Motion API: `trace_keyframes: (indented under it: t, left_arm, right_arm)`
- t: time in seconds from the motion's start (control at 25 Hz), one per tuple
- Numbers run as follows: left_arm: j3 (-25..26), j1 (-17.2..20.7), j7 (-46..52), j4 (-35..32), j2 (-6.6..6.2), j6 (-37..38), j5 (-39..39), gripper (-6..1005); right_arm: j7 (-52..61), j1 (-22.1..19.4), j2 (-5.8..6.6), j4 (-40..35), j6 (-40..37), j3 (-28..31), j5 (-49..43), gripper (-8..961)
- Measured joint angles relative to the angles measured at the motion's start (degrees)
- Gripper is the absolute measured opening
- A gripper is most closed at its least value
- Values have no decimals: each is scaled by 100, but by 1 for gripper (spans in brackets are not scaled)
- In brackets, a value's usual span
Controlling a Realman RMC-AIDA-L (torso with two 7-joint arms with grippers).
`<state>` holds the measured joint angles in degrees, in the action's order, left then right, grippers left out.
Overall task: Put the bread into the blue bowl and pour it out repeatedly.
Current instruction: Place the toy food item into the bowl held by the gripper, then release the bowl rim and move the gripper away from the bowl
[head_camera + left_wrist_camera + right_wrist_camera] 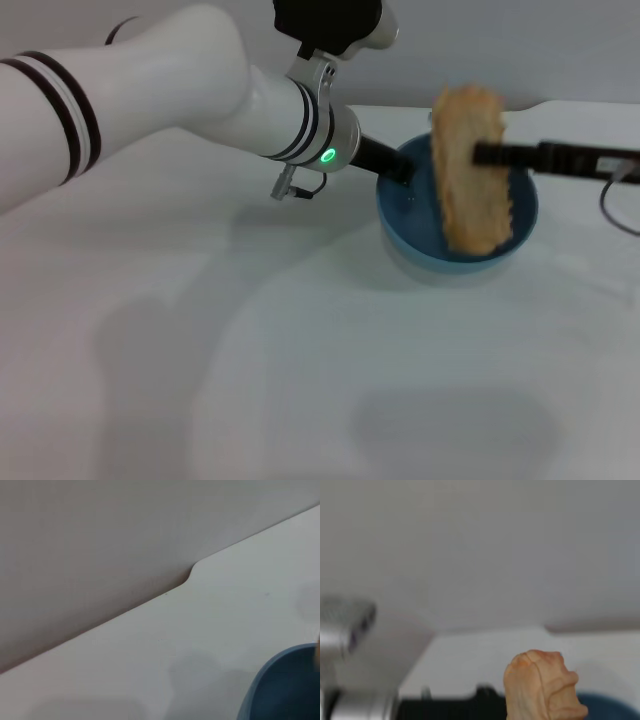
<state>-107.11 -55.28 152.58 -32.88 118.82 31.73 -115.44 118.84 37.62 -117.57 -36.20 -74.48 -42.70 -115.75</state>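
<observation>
Soft even light, faint shadows, wrist views blurred.

White table (pixel 300 400), grey wall (pixel 100 530) (plain)

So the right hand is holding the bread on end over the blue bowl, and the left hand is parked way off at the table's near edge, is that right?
Not quite. The right hand does hold the bread on end over the blue bowl, but the head view shows the left hand at the bowl's rim on the robot's left side, not parked at the near edge.

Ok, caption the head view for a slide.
Right gripper holds the bread upright over the blue bowl; left gripper at its rim.
</observation>
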Motion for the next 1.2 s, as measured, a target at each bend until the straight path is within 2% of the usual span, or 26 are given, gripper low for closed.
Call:
trace_keyframes:
  t: [0.16,0.32,0.44,0.6,0.72,0.88,0.96,1.2]
  left_arm:
    - [17,42,0,8,-5,-18,36,-1]
    - [18,56,-7,22,-9,-29,40,-1]
    - [19,58,-13,27,-14,-32,40,-1]
    - [24,61,-7,73,-21,4,40,-1]
    - [25,51,-2,79,-26,199,40,-1]
    - [21,5,-1,80,-17,602,40,-1]
    - [-2,-8,0,73,0,745,43,-1]
    - [-26,20,0,81,15,961,112,-1]
  right_arm:
    - [40,63,12,73,-3,12,-307,435]
    - [94,-54,18,-109,-34,119,-210,506]
    - [290,-110,91,-224,-96,141,-191,559]
    - [342,-235,94,-496,-122,237,-164,630]
    - [331,-450,77,-796,-93,514,63,630]
    - [278,-634,177,-865,-56,683,327,630]
    - [255,-647,181,-866,-33,687,329,630]
    - [148,-643,103,-849,152,678,334,631]
